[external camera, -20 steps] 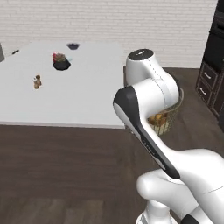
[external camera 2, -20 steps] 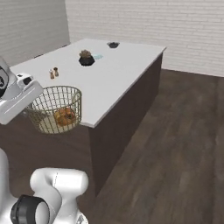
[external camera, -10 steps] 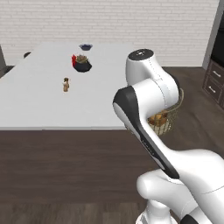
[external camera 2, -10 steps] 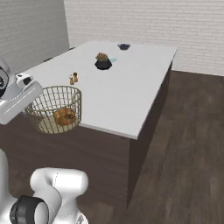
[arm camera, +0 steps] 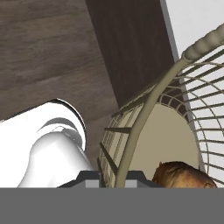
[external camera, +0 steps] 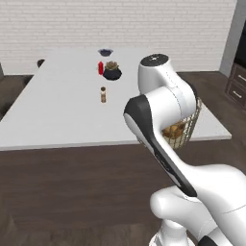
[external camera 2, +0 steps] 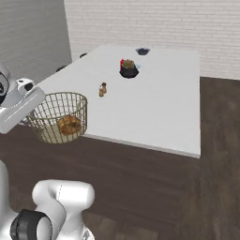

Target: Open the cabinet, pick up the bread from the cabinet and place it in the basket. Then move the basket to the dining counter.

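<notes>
The tan wire basket (external camera 2: 58, 117) hangs in the air at the near edge of the white dining counter (external camera 2: 159, 103), with the golden-brown bread (external camera 2: 69, 124) lying in its bottom. My gripper (external camera 2: 33, 107) is shut on the basket's rim. In the hand view the gripper (arm camera: 114, 177) pinches the rim wire of the basket (arm camera: 144, 113), and the bread (arm camera: 183, 175) shows just inside. From the left base view the basket (external camera: 190, 126) and bread (external camera: 174, 130) peek out behind my arm, in front of the dining counter (external camera: 62, 105).
On the counter stand a small brown shaker (external camera: 103, 94), a red bottle (external camera: 100, 67), a dark pot with a plant (external camera: 112, 72) and a dark bowl (external camera: 105, 51) at the far end. Dark drawers (external camera: 238, 81) stand at the right. Dark wood floor surrounds the counter.
The whole picture has shifted: the base has driven along, so the counter now sits more squarely ahead. The basket with the bread stays in my gripper.
</notes>
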